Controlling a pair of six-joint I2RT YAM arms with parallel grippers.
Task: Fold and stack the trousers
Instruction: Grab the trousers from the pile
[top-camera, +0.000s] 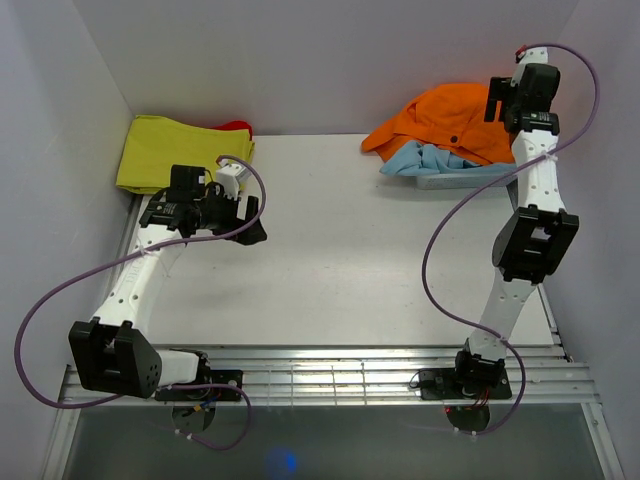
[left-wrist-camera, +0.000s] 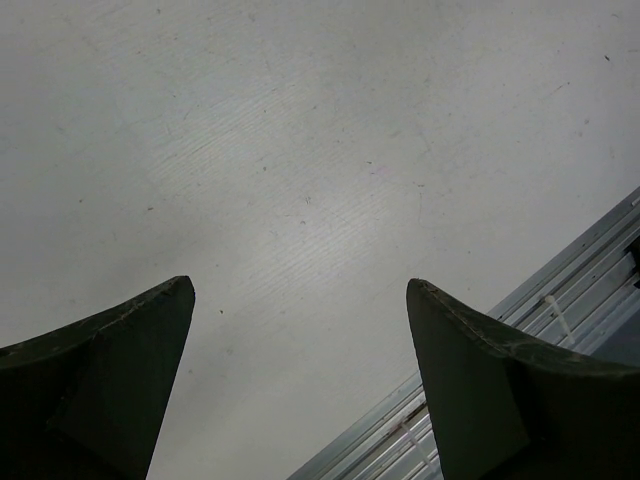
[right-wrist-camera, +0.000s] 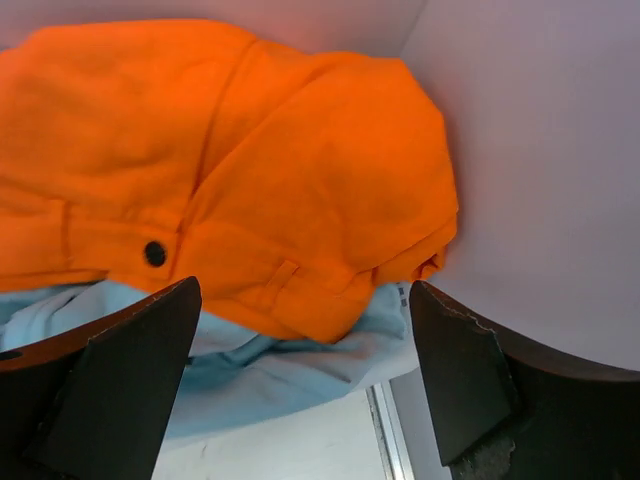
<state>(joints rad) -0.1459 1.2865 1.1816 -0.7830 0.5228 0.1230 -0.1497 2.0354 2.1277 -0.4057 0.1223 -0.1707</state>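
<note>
The right pincer (right-wrist-camera: 302, 288) gapes wide with nothing in it, poised over the trousers (right-wrist-camera: 300, 150) without touching them. Just ahead of its left finger sits the dark button (right-wrist-camera: 154, 253) on the waistband. The trousers lie crumpled in the far right corner of the worktop (top-camera: 340, 240), on top of a light blue garment (right-wrist-camera: 270, 365) and close to the side wall. The left pincer (left-wrist-camera: 300, 283) also stands wide open and empty, above bare worktop. A yellow cloth (top-camera: 175, 150) lies in the far left corner.

No readable text, label, brand, number or sign shows in any of the three views
</note>
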